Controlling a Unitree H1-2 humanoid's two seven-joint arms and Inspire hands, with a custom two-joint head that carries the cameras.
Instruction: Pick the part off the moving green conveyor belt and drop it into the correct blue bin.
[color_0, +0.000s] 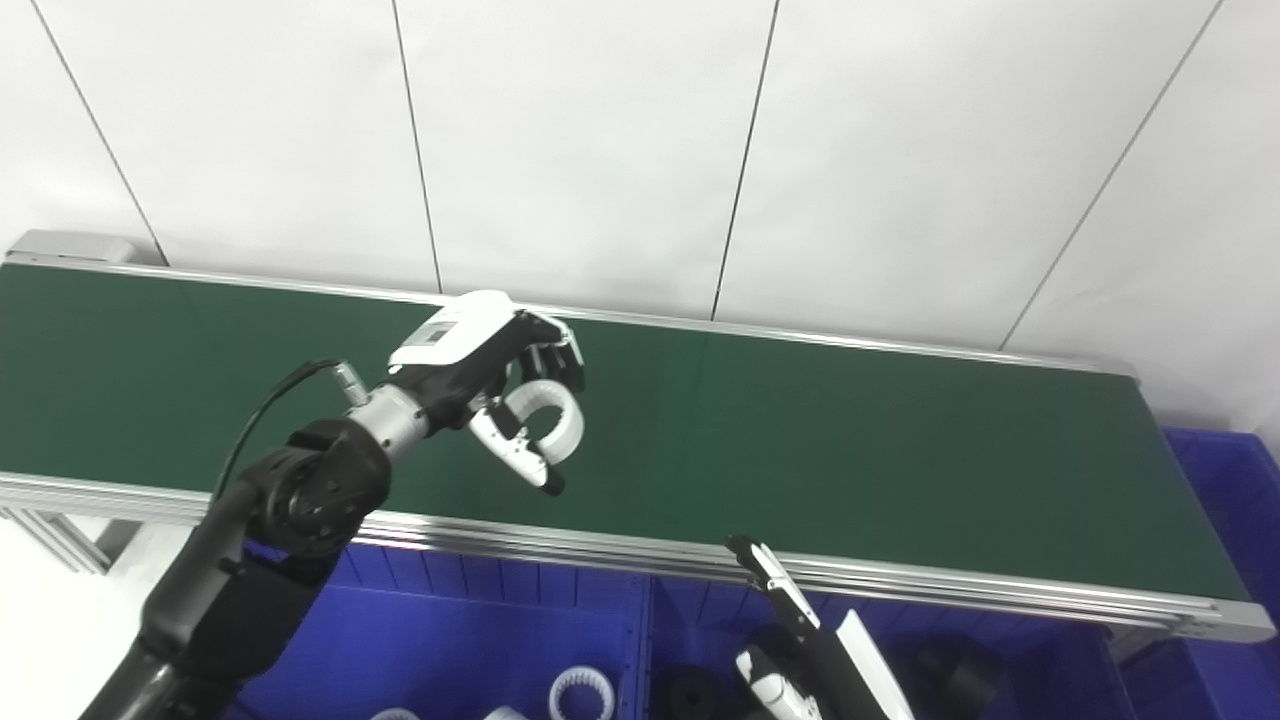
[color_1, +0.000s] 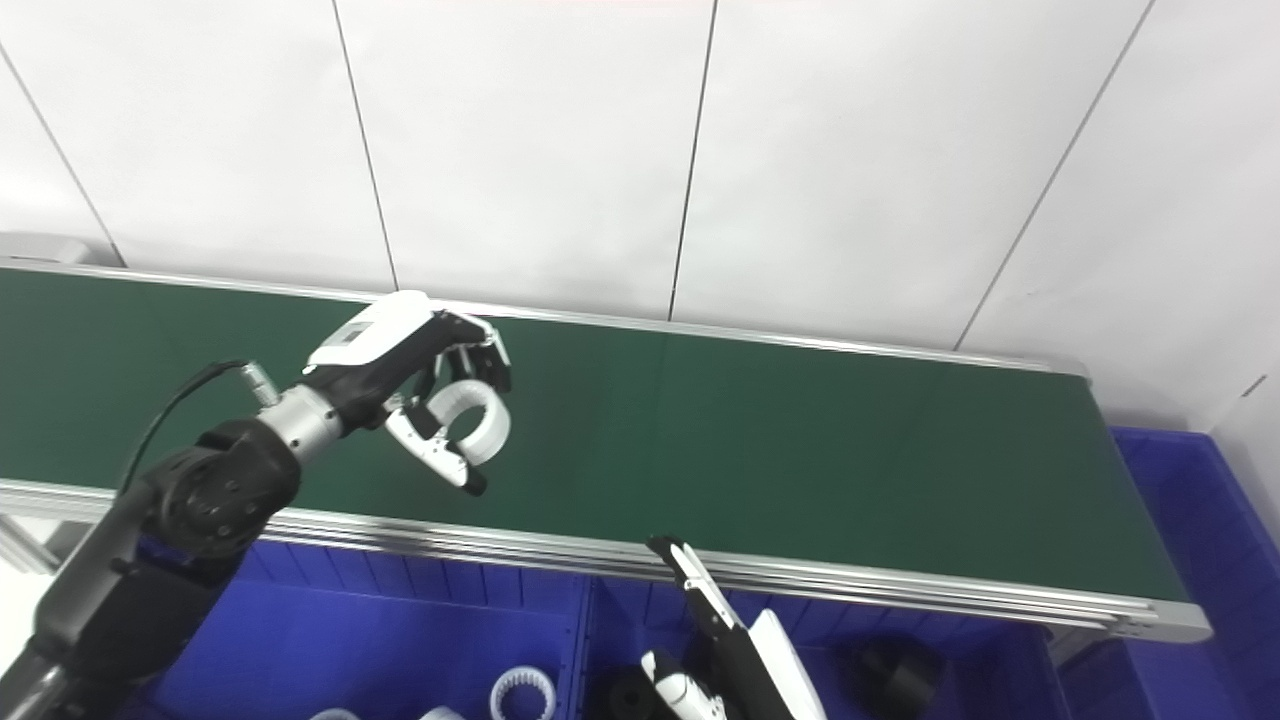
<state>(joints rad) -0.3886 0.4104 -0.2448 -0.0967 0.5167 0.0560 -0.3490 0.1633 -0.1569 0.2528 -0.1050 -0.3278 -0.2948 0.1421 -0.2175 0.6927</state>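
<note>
My left hand (color_0: 495, 375) is over the green conveyor belt (color_0: 850, 450), left of its middle, with its fingers curled around a white ring-shaped part (color_0: 548, 418). The ring also shows in the right eye view (color_1: 470, 420), between the fingers and the thumb. The ring is lifted above the belt. My right hand (color_0: 795, 640) is low at the bottom edge, over the blue bins, fingers stretched out toward the belt's near rail and holding nothing.
Blue bins sit below the belt's near rail: the left bin (color_0: 450, 640) holds white toothed rings (color_0: 578, 692), the right bin (color_0: 1010, 670) holds black round parts (color_0: 950, 662). Another blue bin (color_0: 1225, 480) stands past the belt's right end. A white panelled wall is behind.
</note>
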